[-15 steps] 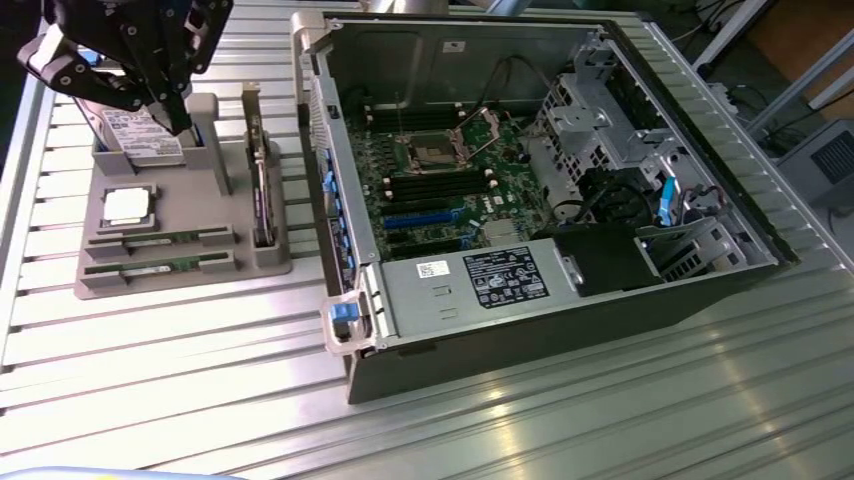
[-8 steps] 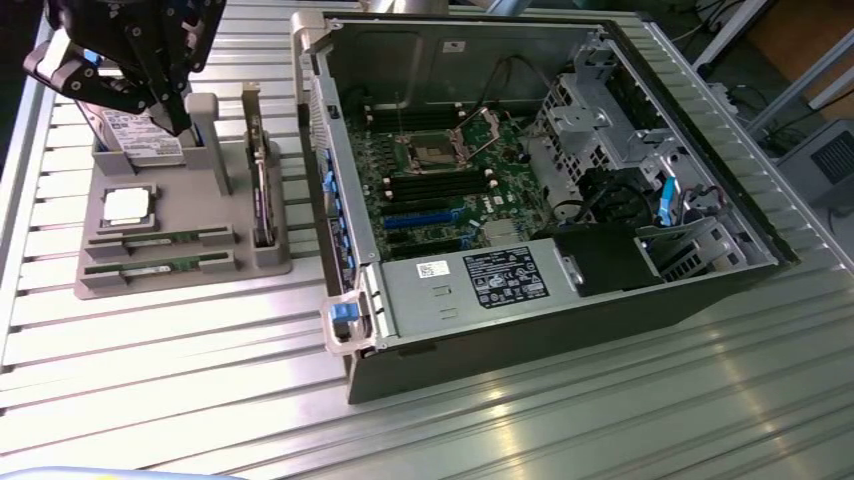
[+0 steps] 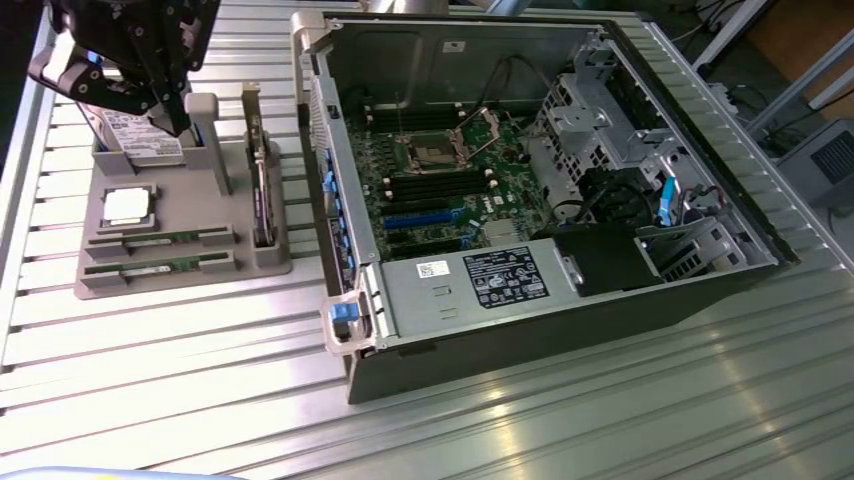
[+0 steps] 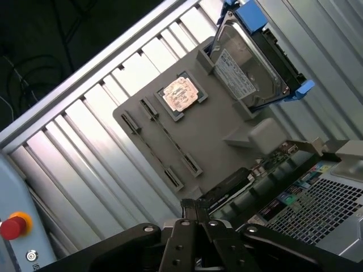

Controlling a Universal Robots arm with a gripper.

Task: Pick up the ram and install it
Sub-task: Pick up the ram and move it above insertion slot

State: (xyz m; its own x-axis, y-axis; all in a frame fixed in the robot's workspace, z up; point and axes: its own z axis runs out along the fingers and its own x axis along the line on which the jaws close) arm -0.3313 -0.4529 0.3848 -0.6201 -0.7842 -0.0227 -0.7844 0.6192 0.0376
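Observation:
Two rams lie in a grey holder [image 3: 180,285] at the exterior view's left, one stick [image 3: 158,241] just behind the other [image 3: 158,266]. In the wrist view they show edge-on as thin lines [image 4: 168,136] between end clips on the holder [image 4: 221,122]. My gripper [image 3: 172,120] hangs high over the holder's far end, near the hard drive [image 3: 134,135]. Its black fingers [image 4: 187,212] are pressed together, shut on nothing. The open computer case [image 3: 534,300] lies to the exterior view's right, with dark memory slots [image 3: 434,185] on its green motherboard.
The holder also carries a square silver processor [image 3: 127,205], the hard drive [image 4: 249,62] with blue rails, and an upright expansion card [image 3: 263,190]. A red button [image 4: 12,226] sits at the table edge. The case wall stands between holder and motherboard.

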